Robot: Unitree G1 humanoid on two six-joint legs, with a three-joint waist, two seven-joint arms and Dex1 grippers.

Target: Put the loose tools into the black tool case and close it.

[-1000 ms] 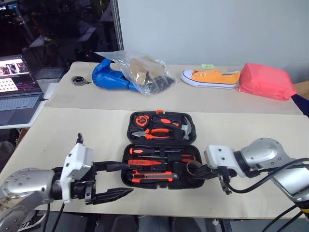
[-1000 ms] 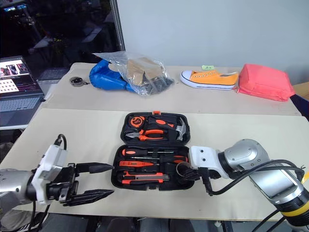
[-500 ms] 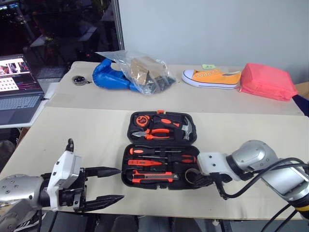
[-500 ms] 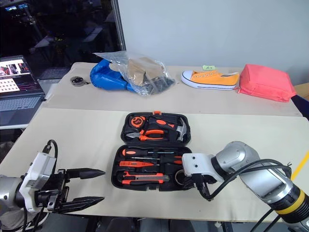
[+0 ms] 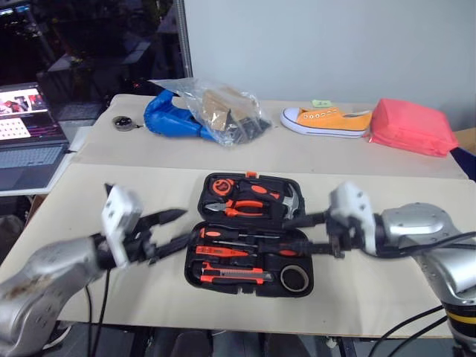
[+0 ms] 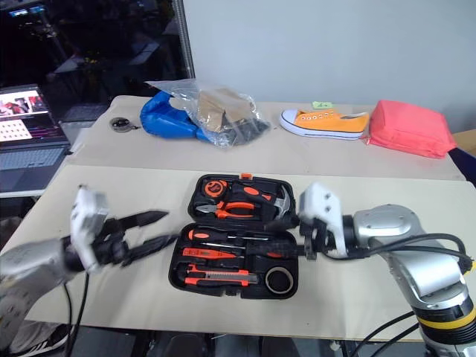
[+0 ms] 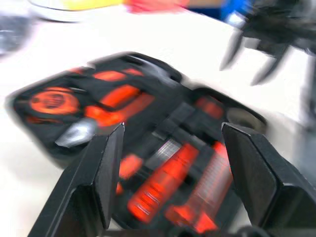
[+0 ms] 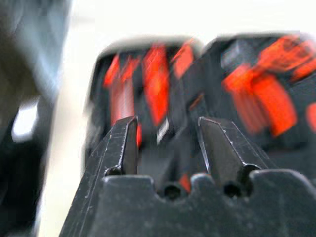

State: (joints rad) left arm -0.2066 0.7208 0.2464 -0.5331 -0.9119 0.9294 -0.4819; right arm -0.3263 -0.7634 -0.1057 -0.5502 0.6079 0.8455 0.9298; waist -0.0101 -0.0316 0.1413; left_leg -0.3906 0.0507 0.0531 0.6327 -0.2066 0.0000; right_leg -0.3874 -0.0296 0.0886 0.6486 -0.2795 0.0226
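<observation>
The black tool case (image 5: 192,271) lies open at the table's middle. Its far half holds a tape measure, pliers and a hammer. Its near half holds the orange-handled screwdrivers (image 5: 229,233), the utility knife (image 5: 235,277) and the tape roll (image 5: 296,277) in the near right corner. My left gripper (image 5: 190,224) hovers open at the case's left edge, pointing right, with nothing between its fingers (image 7: 101,168). From the right, my right gripper (image 5: 286,232) reaches over the case's hinge line, open and empty, fingers (image 8: 123,145) apart.
On the far table lie a blue boxing glove partly under a clear plastic bag (image 5: 216,110), an orange shoe (image 5: 327,119) and a pink pouch (image 5: 413,125). A laptop (image 5: 30,137) stands at far left. The table's front edge runs just below the case.
My right gripper opened, left the tape roll in the case's near right corner, and rose over the hinge. My left gripper swung forward to the case's left edge.
</observation>
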